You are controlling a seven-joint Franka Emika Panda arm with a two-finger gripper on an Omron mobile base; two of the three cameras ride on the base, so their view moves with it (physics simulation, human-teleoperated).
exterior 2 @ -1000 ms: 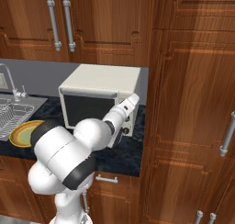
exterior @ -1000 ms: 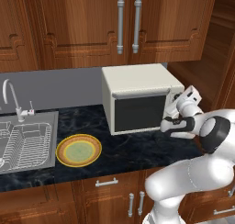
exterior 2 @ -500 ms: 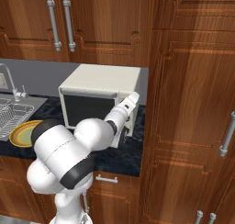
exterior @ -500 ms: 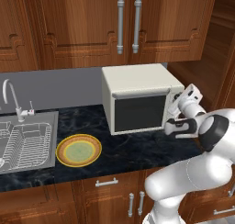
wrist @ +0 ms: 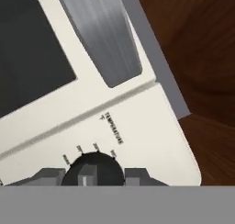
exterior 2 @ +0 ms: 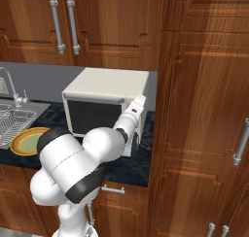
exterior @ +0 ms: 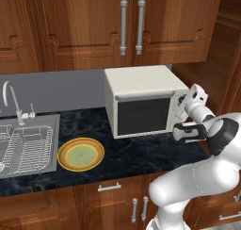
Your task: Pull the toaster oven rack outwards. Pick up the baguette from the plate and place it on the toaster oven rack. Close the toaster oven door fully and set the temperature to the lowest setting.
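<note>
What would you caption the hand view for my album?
Gripper fingertips flank the temperature knob on the toaster oven.

Toaster oven on dark marble tabletop, toaster oven door shut. Plate bare, left front of oven, beside sink. Gripper at oven's right knob panel; fingers hidden against panel.

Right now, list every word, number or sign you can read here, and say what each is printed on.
"TEMPERATURE °F": printed on the toaster oven panel, above the temperature knob.
Small numbers ringing that knob: too blurred to read.
Other knobs, in the base views: any markings too small to read.
</note>
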